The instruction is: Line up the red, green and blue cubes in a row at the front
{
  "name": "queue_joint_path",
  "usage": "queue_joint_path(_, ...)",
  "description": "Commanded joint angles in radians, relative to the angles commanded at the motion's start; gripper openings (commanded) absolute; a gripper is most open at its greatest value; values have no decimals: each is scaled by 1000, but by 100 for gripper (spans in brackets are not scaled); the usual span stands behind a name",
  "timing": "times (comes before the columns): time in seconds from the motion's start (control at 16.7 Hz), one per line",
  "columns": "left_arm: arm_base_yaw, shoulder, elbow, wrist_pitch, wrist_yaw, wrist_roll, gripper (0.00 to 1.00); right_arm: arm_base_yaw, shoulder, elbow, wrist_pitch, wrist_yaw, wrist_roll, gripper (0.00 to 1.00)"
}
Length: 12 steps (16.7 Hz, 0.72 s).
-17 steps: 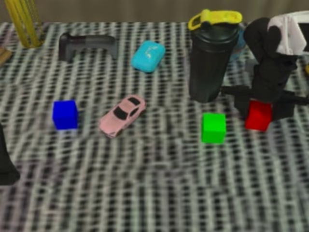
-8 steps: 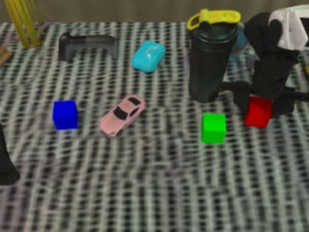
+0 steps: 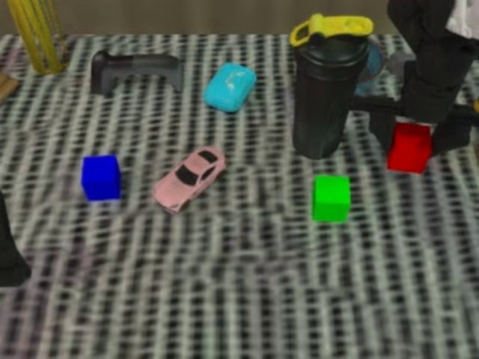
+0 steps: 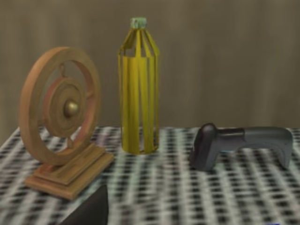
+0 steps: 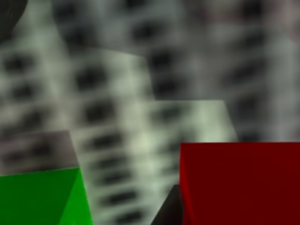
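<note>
The right arm (image 3: 438,71) is matte black and bulky, built of rounded blocky segments, with a white panel (image 3: 462,15) on its upper part, well above the fingers. Its fingers (image 3: 456,134) are black, flat and squarish. The left arm (image 3: 9,254) shows only as a plain black rounded mass, without visible cables, screws or markings.

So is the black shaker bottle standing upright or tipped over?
Upright: the black shaker bottle stands on its base on the table, yellow-looped lid on top.
</note>
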Motion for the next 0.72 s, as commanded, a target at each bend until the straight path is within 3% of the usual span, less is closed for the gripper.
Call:
queue_joint_path(0.18,0,0,0,0,0,0,100,-3,5,0,2,0,4,0)
queue_joint_path(0.36,0,0,0,0,0,0,100,67,38,64,-31,1,59,0)
queue_joint_path(0.72,0,0,0,0,0,0,100,410,168,314,-169,7,295,0)
